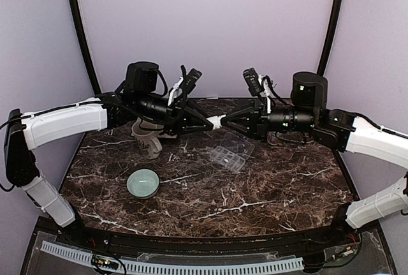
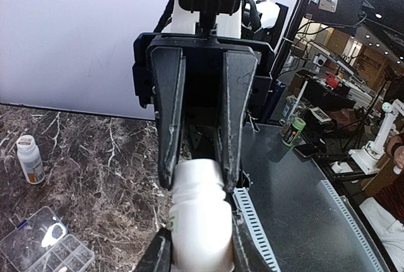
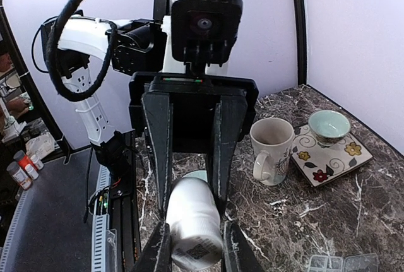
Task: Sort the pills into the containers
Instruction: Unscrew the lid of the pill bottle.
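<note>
A white pill bottle point(image 1: 218, 122) hangs in the air over the back of the table, held between both arms. My left gripper point(image 1: 208, 124) point(image 2: 201, 248) is shut on its body. My right gripper point(image 1: 229, 122) point(image 3: 194, 248) is shut on the other end. In the left wrist view the far fingers point(image 2: 230, 158) pinch the cap point(image 2: 199, 177). The bottle point(image 3: 192, 221) looks blurred. The clear pill-organiser container point(image 1: 229, 156) point(image 2: 47, 253) point(image 3: 344, 262) lies open on the marble just below and right of the bottle. A small white pill shows in one compartment.
A pale green bowl point(image 1: 143, 183) sits front left. A patterned mug point(image 1: 148, 141) point(image 3: 273, 149) stands under the left arm, beside a floral plate point(image 3: 344, 158) bearing a small green bowl point(image 3: 328, 125). A second white-capped bottle point(image 2: 29, 158) stands on the marble.
</note>
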Available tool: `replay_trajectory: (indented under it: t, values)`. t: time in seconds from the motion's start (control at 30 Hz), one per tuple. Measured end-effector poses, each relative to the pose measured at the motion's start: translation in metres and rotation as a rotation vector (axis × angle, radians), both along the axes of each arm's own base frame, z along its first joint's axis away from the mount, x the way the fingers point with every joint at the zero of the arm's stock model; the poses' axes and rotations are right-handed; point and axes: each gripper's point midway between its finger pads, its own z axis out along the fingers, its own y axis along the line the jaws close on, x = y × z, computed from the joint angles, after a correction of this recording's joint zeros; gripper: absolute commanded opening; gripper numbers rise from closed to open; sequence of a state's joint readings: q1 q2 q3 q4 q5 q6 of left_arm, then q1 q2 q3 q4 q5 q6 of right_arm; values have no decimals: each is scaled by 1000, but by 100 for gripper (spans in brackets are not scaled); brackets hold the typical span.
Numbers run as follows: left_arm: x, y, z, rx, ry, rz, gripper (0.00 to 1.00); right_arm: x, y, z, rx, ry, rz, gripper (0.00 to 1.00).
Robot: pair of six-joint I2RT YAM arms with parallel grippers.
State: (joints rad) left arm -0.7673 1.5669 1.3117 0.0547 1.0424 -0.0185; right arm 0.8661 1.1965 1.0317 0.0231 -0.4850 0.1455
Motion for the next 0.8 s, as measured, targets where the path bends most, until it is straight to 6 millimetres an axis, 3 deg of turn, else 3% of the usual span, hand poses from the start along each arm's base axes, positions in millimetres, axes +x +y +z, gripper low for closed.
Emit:
replay_trajectory:
  t: [0.3,0.63,0.8]
  values:
    - [-3,2,-3,6,68,-44,0,-3,2,-3,-19,-37,1,4]
    - [-2,4,-1,5,85,-49,0,-2,5,-3,-20,-38,-2,33]
    - [-3,3,1,-6,74,-56,0,-2,8,-9,-31,-16,4,39]
